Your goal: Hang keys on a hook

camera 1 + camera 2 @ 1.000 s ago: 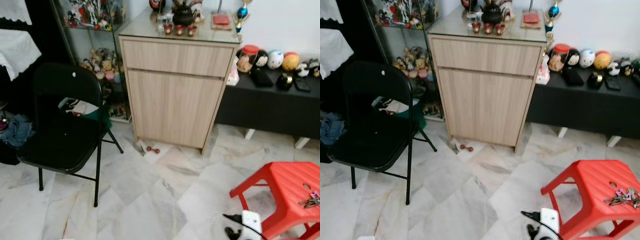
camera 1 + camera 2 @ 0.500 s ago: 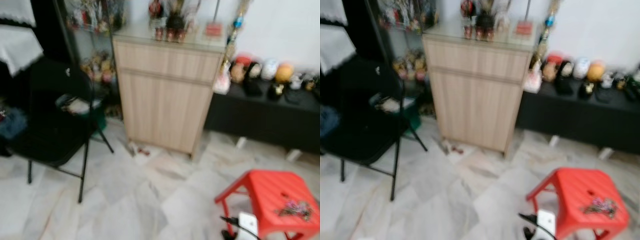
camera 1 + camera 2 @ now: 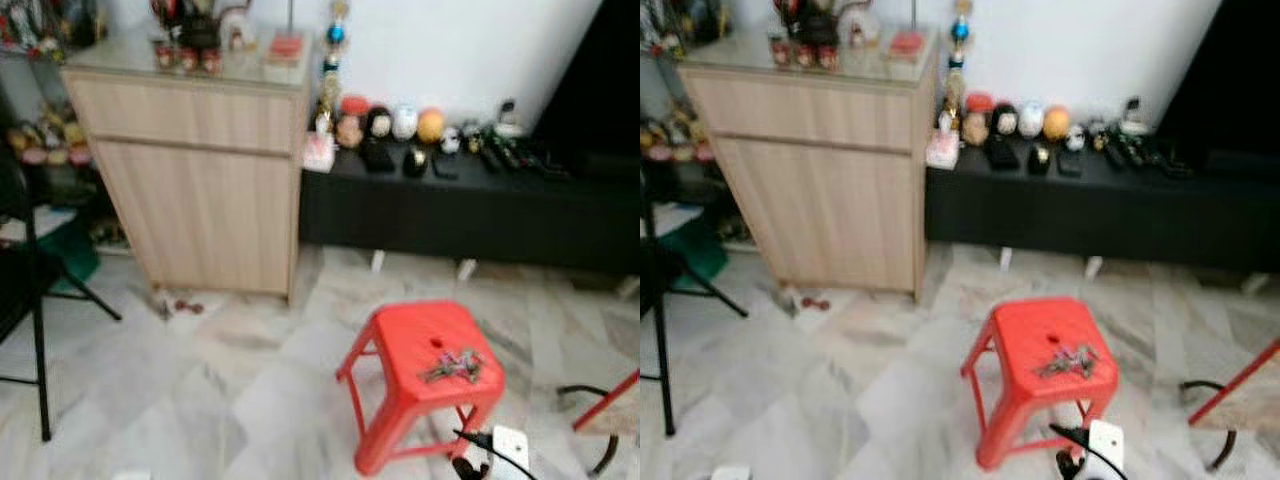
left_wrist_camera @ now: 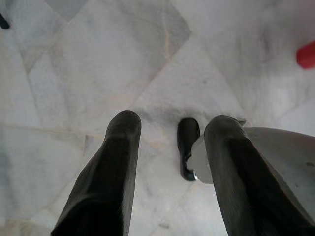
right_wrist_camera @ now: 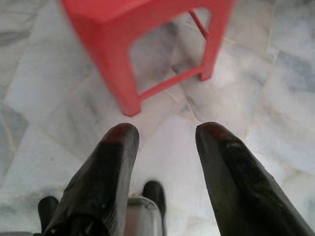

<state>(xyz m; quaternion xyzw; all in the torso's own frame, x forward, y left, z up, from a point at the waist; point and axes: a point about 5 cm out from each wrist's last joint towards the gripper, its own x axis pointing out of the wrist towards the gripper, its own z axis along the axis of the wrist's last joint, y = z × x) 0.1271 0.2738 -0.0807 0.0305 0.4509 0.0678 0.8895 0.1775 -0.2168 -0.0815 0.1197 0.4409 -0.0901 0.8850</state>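
Note:
A bunch of keys (image 3: 452,366) lies on top of a red plastic stool (image 3: 400,340) on the marble floor, right of the middle in the head views. My right gripper (image 5: 166,130) hangs open above the floor, close beside the stool's legs (image 5: 113,59), with nothing between its fingers. Over bare floor tiles my left gripper (image 4: 174,123) is also open and holds nothing. A white part of my right arm (image 3: 505,445) shows at the bottom edge, just below the stool.
A light wooden cabinet (image 3: 200,170) stands at the back left. A low black bench (image 3: 470,215) with figurines runs along the white wall. A black folding chair (image 3: 25,290) is at the left edge. A red-edged board and a curved black foot (image 3: 600,410) sit at the right edge.
The camera has swung to the right: the stool with the keys sits nearer the middle and the chair has slid to the left edge. The things themselves have not moved.

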